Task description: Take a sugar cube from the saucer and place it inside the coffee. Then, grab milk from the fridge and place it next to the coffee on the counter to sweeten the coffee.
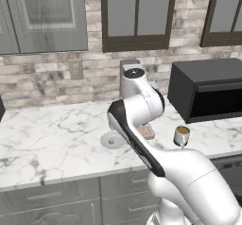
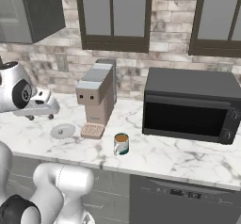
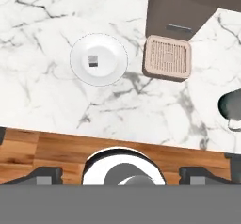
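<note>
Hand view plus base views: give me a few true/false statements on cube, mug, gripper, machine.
1. The sugar cube lies on the saucer. True.
2. The coffee stands on the machine's drip tray. False: it stands on the counter, right of the coffee machine.
3. The gripper grips the cube. False: it is open and empty.
4. The microwave door is shut. True.
</note>
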